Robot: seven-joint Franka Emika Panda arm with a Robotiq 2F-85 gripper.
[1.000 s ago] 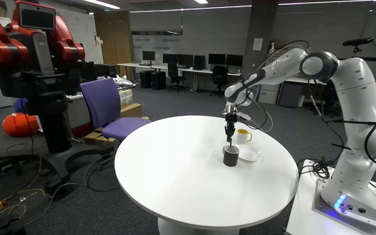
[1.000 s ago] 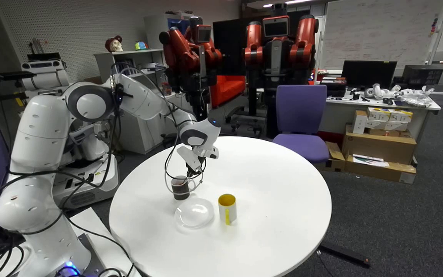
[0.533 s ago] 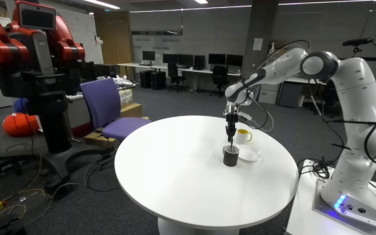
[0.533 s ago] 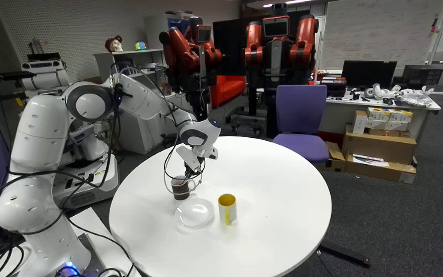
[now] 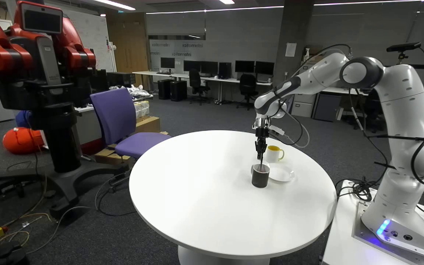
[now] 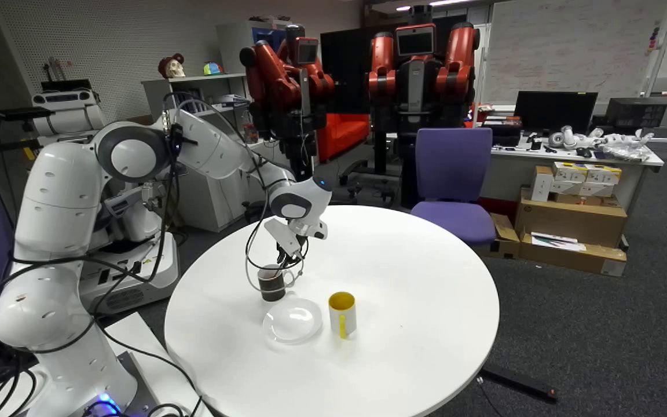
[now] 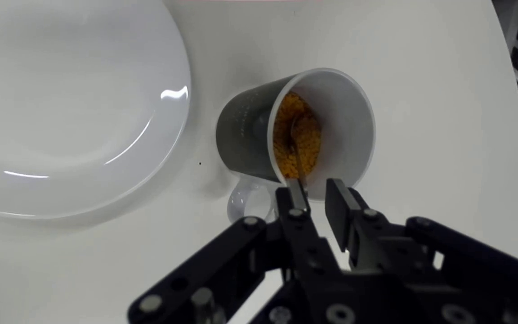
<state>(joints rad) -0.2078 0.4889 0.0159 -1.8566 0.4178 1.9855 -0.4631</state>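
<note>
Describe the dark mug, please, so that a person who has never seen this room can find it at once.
On the round white table, a black gripper points down beside the white plate. Just below the gripper stands the dark mug, with a spoon reaching into orange contents. Its dark outside sets it apart from the white mug with the yellow inside.

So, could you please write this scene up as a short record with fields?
End effector: black two-finger gripper, jaws apart
Below it: upright dark grey cylindrical mug, white inside
Contents: orange crumbly material
Utensil: slim metal spoon, head in the orange crumbly material, handle reaching up toward the jaws; contact unclear
Beside the grey mug: round glossy white plate, not touching it
Farther off: upright white cylindrical mug, yellow inside and handle
Support: round white table
</note>
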